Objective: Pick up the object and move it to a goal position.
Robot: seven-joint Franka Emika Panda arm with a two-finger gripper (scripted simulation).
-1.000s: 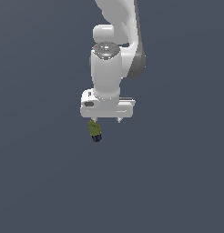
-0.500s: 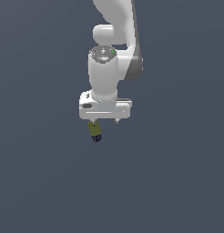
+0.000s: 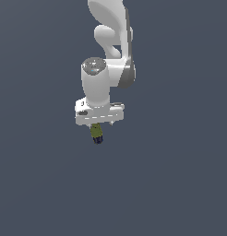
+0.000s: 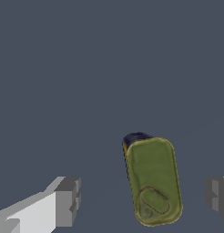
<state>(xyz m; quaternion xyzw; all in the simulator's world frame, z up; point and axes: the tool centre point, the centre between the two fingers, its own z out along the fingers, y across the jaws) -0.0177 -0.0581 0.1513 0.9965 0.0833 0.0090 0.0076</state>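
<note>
The object, a small tin can (image 4: pixel 153 181) with olive-green sides and one dark blue end, lies on the grey floor. In the wrist view it sits between my two fingers (image 4: pixel 68 200), nearer the other finger, with gaps on both sides. My gripper (image 4: pixel 143 198) is open and touches nothing. In the exterior view the can (image 3: pixel 96 133) pokes out just below the white hand, and my gripper (image 3: pixel 99 123) is directly above it, with the fingertips hard to make out.
The plain dark grey floor (image 3: pixel 180 184) surrounds the can in both views. The white arm (image 3: pixel 110 50) rises above the hand. No goal marker shows.
The hand has come down a little and shifted slightly toward the exterior view's left, closer over the can. The can has stayed in place.
</note>
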